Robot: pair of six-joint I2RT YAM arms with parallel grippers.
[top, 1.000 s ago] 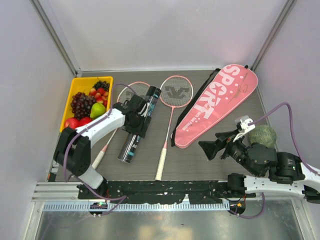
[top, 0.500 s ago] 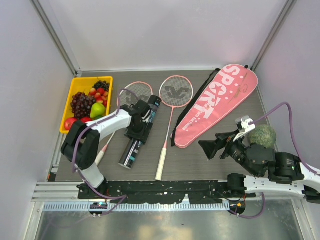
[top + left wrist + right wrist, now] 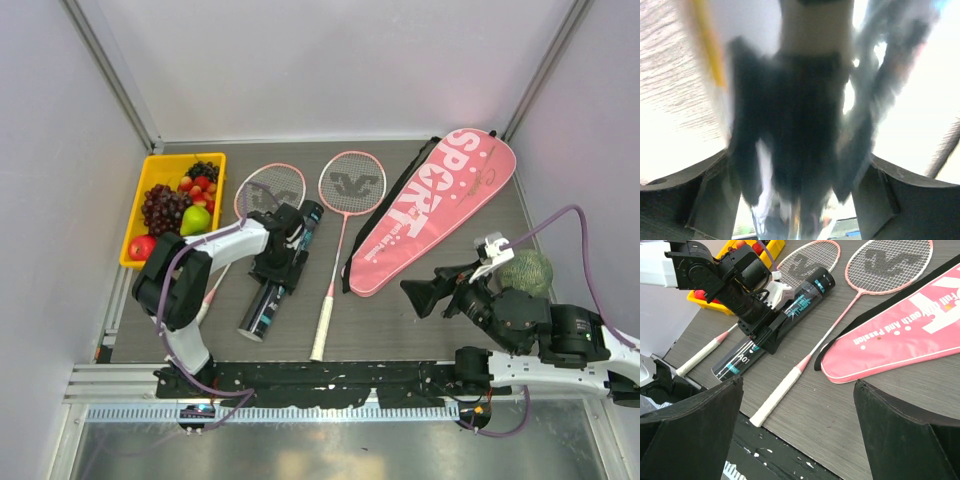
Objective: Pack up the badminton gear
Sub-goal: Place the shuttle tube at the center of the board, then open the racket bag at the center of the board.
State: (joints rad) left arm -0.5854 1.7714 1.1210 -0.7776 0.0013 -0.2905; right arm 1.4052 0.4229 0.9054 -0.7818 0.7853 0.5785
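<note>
Two rackets | one tube | one SPORT bag | one fruit tray

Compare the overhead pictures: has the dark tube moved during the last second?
Yes. Gripped by the left claw, the dark tube has slid toward the near table edge, judged against the unmoved left racket head.

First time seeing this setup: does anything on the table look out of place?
Nothing looks spilled or broken. Only the yellow fruit tray at the far left and the green netted ball beside the right arm seem odd among the badminton gear.
</note>
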